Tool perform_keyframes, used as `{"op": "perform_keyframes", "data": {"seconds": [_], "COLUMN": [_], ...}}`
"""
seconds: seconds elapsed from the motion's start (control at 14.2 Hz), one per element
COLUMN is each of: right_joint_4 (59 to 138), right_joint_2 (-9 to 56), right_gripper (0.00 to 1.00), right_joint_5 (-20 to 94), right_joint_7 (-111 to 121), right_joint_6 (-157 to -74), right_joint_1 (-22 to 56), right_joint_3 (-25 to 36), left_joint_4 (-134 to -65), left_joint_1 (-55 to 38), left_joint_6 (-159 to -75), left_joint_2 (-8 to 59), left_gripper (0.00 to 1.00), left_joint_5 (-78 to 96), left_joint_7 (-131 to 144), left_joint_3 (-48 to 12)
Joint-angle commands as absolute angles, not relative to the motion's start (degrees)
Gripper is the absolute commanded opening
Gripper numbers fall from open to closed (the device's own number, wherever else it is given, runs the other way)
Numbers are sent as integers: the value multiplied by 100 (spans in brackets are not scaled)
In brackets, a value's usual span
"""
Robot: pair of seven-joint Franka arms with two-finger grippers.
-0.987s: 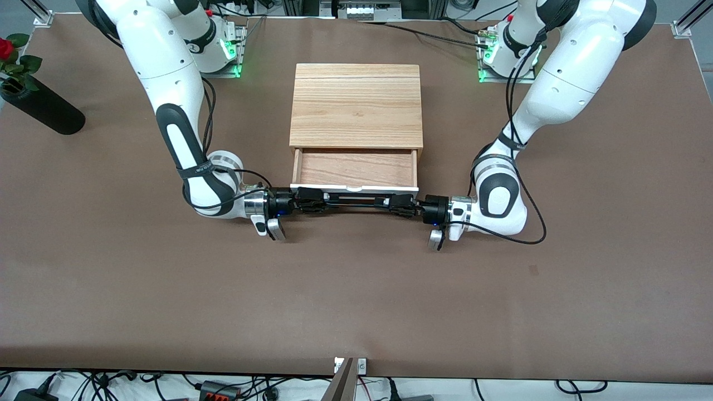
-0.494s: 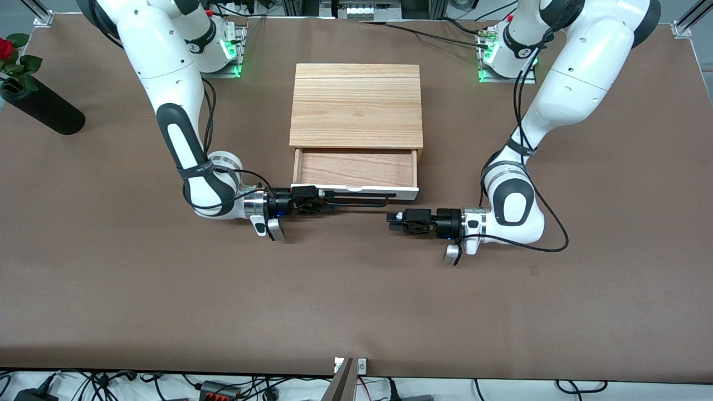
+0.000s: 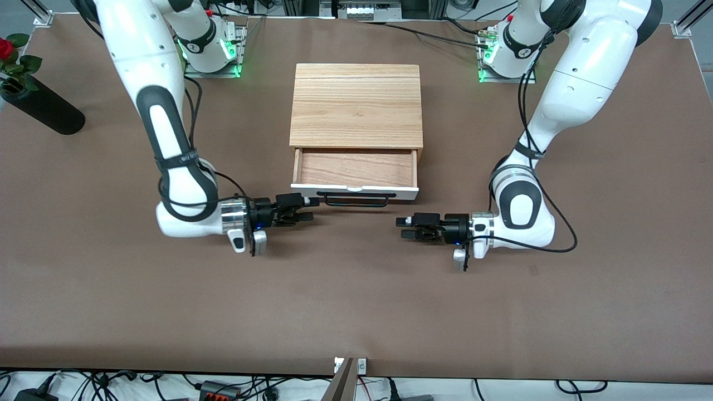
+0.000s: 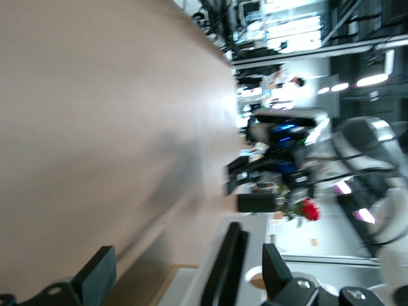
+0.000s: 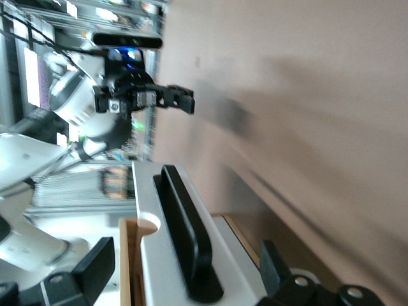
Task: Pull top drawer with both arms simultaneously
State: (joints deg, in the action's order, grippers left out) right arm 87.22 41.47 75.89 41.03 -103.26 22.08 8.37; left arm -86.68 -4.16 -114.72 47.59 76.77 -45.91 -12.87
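The top drawer (image 3: 355, 168) of the light-wood cabinet (image 3: 356, 106) stands pulled out, its wooden inside bare. Its black bar handle (image 3: 355, 199) is free. My right gripper (image 3: 306, 209) is open, just off the handle's end toward the right arm's end of the table, touching nothing. My left gripper (image 3: 402, 228) is open over the table, apart from the handle's other end. In the right wrist view my gripper (image 5: 185, 268) frames the handle (image 5: 185, 236) and the white front panel (image 5: 148, 217) without touching. In the left wrist view my gripper (image 4: 185, 280) is open with the handle (image 4: 226, 268) ahead.
A black vase with a red rose (image 3: 39, 106) lies at the right arm's end of the table, far from both grippers. The brown table (image 3: 356, 301) stretches wide toward the front camera. Each wrist view shows the other arm's gripper farther off.
Both grippers were shut on the handle a second ago. The left let go and drew back first, then the right opened and slid off. The drawer stays open.
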Motion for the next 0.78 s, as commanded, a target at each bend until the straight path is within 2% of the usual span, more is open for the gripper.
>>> {"op": "perform_keyframes", "data": {"seconds": [0.0,0.49,0.71], "right_joint_4": [8500,8394,8122], "right_joint_2": [3675,2805,2542], "right_gripper": [100,100,100], "right_joint_5": [6194,2326,576], "right_joint_7": [3447,3253,2849], "right_joint_6": [-10354,-10090,-9776], "right_joint_1": [2320,2276,2338], "right_joint_3": [1107,1362,1345], "left_joint_4": [-8640,-8692,-8675], "left_joint_1": [-475,-299,-158], "left_joint_6": [-11602,-11479,-10891], "left_joint_2": [4352,3534,3174], "left_gripper": [100,100,100], "left_joint_5": [6780,4469,3625], "left_joint_7": [-3791,-2428,-1864], "left_joint_3": [-1178,-1090,-1046]}}
